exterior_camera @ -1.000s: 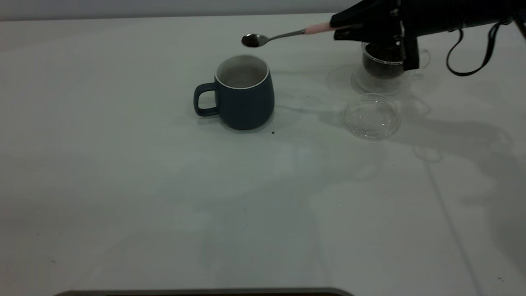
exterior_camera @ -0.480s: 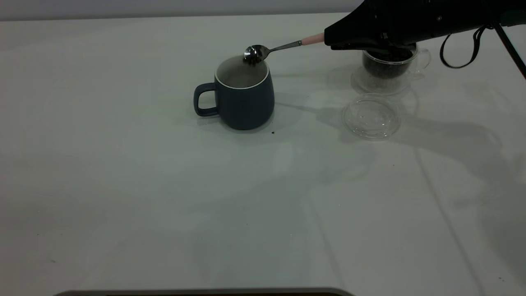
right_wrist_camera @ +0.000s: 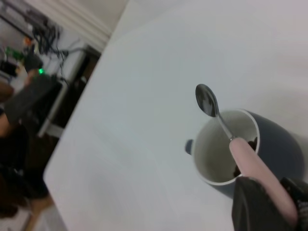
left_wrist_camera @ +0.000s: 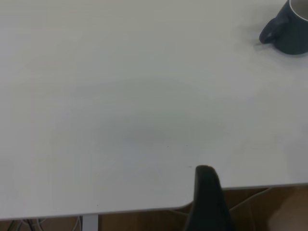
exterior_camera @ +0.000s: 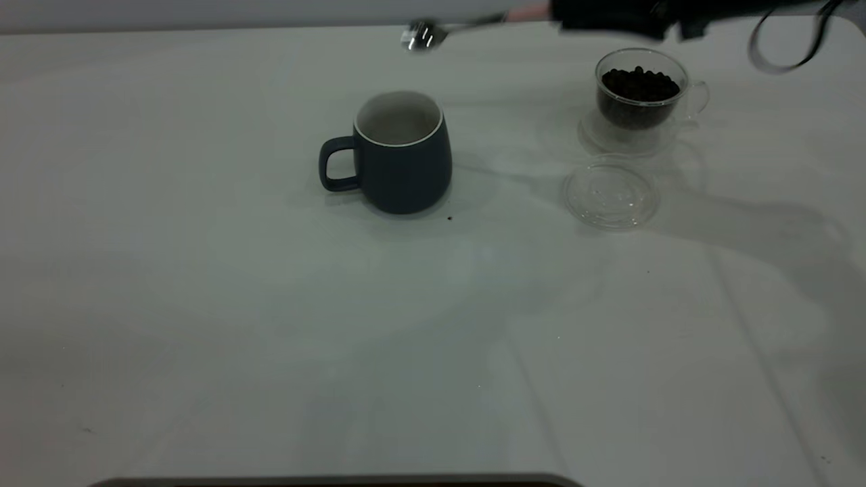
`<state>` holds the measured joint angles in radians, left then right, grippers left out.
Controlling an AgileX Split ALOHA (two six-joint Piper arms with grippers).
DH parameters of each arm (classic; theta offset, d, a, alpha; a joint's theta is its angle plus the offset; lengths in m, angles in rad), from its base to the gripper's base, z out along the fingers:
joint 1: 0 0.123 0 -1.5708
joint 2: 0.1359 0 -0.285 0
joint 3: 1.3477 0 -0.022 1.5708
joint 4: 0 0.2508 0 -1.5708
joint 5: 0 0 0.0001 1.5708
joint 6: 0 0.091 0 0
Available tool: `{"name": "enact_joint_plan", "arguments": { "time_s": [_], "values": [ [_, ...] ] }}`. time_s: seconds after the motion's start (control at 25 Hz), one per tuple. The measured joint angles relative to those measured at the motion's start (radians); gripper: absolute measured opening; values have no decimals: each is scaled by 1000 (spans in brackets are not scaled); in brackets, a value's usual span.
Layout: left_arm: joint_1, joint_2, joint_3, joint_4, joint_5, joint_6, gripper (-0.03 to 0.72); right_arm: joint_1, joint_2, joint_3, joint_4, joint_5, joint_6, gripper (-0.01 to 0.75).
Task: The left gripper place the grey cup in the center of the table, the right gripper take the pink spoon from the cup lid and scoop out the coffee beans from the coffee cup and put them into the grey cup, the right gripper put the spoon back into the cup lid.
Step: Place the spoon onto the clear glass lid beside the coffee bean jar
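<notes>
While the grey cup (exterior_camera: 400,152) stands upright near the middle of the table (exterior_camera: 270,325), the first step reads as done, and the left gripper (left_wrist_camera: 207,202) sits back by the table's near edge, well apart from the cup; whether its jaws are open or closed cannot be told. The right gripper (exterior_camera: 609,15) hangs high at the far edge, above the coffee cup (exterior_camera: 639,101), its jaws clamped on the pale handle of the pink spoon (exterior_camera: 467,26). The spoon's metal bowl looks empty and hangs in the air beyond the grey cup's rim. From the right wrist view, a few coffee beans (right_wrist_camera: 243,156) lie inside the grey cup, so at least one scoop seems delivered. Most of the beans sit heaped in the coffee cup. The cup lid (exterior_camera: 612,193) lies bare just in front of it, so returning the spoon is not yet done.
</notes>
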<state>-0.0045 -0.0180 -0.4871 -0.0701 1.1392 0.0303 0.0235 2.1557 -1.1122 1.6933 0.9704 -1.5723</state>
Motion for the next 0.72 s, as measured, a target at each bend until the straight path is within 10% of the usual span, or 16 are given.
{"name": "enact_joint_plan", "arguments": {
  "time_s": [0.36,0.72],
  "values": [
    [0,0,0,0,0,-3,569,-244,-185,334,-14,-76,228,114],
    [0,0,0,0,0,-3,569,-325,-44,367,-7,-117,256,114]
  ]
}}
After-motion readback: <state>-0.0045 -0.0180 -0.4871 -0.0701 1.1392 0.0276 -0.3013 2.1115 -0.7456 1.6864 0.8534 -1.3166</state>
